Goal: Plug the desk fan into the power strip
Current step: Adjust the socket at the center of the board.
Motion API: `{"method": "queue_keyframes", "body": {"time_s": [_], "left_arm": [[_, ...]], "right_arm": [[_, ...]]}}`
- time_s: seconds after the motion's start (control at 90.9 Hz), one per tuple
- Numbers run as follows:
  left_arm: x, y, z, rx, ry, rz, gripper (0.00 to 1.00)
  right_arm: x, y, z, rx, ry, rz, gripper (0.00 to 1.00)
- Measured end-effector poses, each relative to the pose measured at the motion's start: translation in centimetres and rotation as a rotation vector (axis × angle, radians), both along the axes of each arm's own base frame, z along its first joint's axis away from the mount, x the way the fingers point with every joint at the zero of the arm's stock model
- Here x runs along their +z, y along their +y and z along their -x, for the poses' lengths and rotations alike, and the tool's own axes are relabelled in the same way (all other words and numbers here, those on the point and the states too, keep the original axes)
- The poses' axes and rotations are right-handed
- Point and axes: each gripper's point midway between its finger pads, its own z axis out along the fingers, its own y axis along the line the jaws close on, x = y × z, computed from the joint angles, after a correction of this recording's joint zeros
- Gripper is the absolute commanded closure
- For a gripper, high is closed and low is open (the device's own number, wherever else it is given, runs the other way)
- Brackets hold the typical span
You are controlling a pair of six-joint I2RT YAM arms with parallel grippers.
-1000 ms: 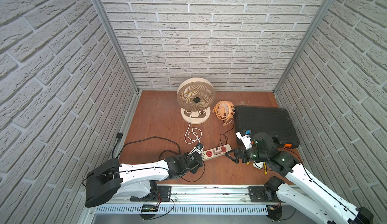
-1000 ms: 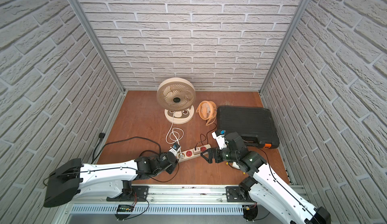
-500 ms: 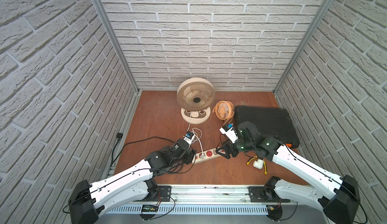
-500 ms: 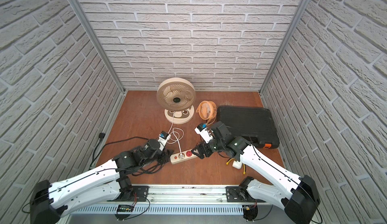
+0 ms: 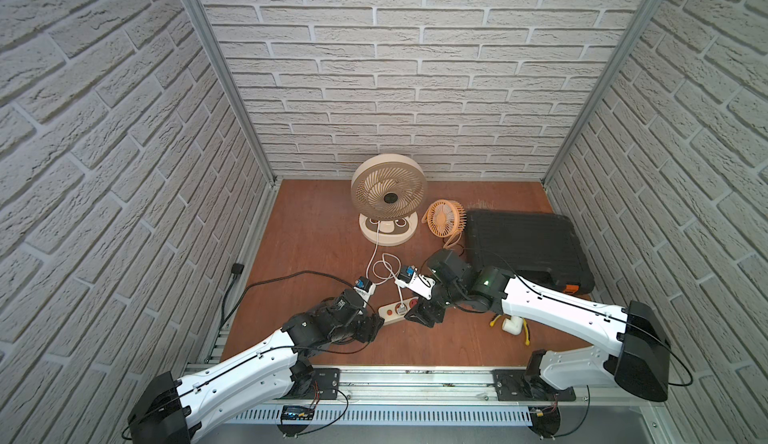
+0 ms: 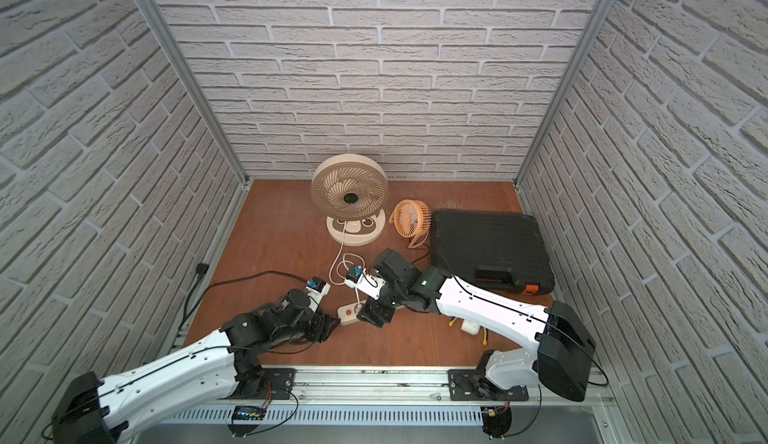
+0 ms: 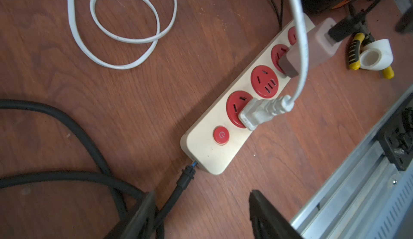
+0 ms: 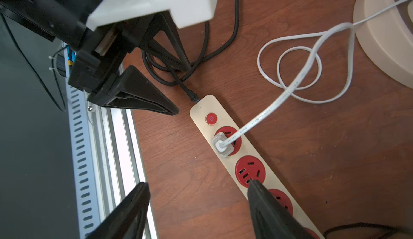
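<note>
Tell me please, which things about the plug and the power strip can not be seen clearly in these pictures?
- Far end of the power strip: the right wrist view's edge and a finger cover it.
- Prongs of the white plug: hidden beneath its body, so depth of seating is unclear.
- Blurred white adapter in the left wrist view: it covers two farther sockets.
- In both top views, the arms cover most of the strip.

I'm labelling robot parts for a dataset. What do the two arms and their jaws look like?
Both arms alike: the left arm and right arm have white link shells with black joints and thin black cables running along them. The right arm shows a small green light at its wrist. Each carries a white camera mount with a blue tag. The left gripper and right gripper have black, tapered, wedge-shaped jaws.
</note>
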Motion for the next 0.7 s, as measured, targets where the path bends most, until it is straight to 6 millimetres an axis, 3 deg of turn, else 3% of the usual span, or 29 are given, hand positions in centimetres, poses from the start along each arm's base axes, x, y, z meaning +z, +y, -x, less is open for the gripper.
{"method": "queue_keyframes", "body": {"time_s": [0.286, 0.517, 0.704], "left_arm": [[0.0, -0.2, 0.1, 0.027, 0.005, 0.087, 0.41], [-0.8, -0.4, 0.0, 0.036, 0.023, 0.103, 0.43], [-0.8, -0.4, -0.4, 0.046, 0.021, 0.106, 0.43]], "right_arm": [[-2.9, 0.4, -0.3, 0.058, -0.037, 0.109, 0.28], [-3.7, 1.4, -0.8, 0.097, -0.069, 0.146, 0.29], [-5.0, 1.6, -0.9, 0.122, -0.074, 0.187, 0.37]]}}
